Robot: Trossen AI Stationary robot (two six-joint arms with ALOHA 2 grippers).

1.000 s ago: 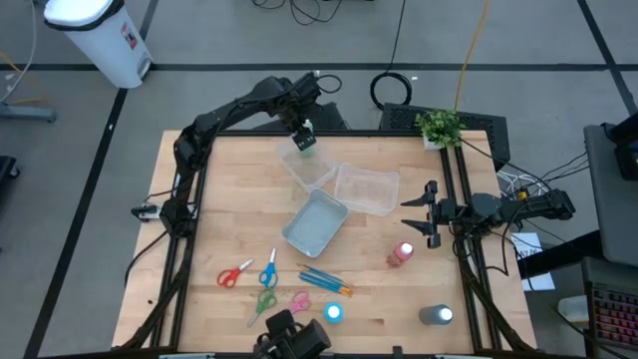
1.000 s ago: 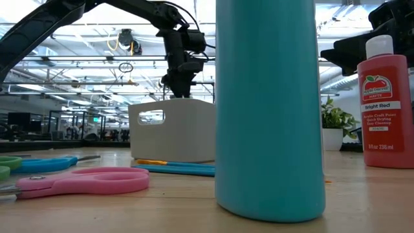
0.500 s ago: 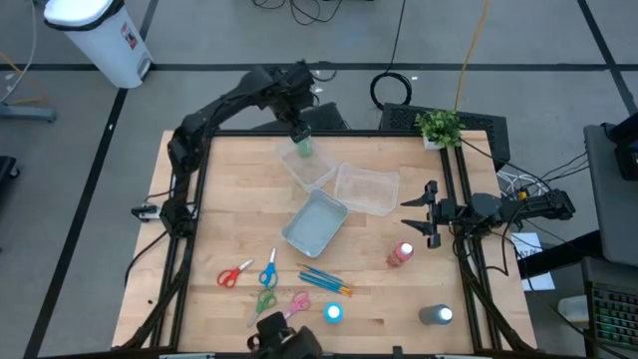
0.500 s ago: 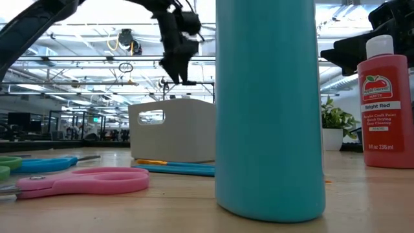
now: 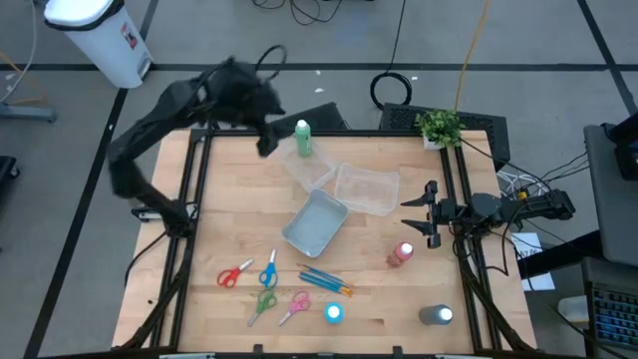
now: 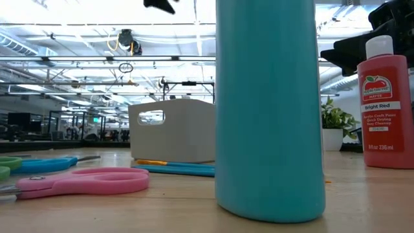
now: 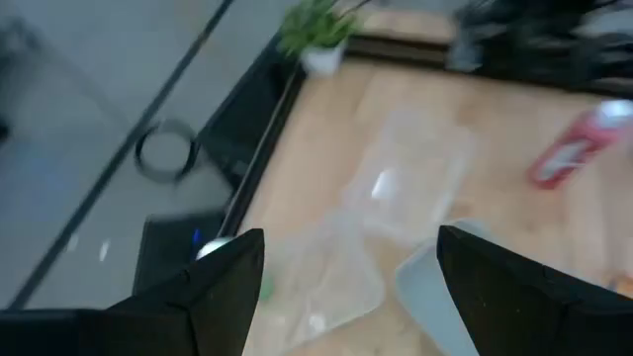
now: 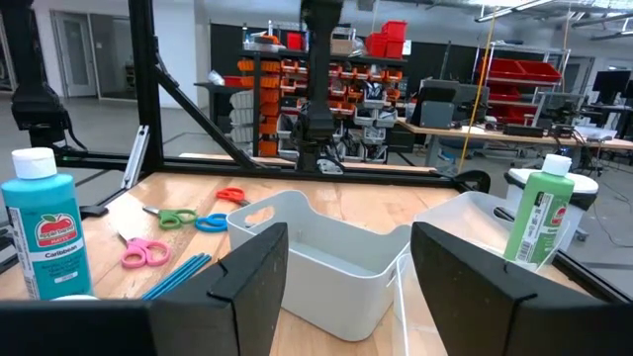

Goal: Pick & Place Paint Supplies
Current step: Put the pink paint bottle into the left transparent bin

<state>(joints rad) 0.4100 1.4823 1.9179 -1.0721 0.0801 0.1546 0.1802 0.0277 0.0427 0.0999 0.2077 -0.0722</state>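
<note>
Tabletop — green bottle [image 5: 302, 138] inside clear tub [image 5: 311, 167].

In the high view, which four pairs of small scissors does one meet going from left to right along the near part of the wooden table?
Red-handled scissors → green-handled scissors → blue-handled scissors → pink-handled scissors.

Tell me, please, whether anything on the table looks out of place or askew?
Nothing is spilled or damaged. The three tubs sit bunched at mismatched angles, and the green bottle stands upright in the far tub. The scissors lie scattered near the front edge.
</note>
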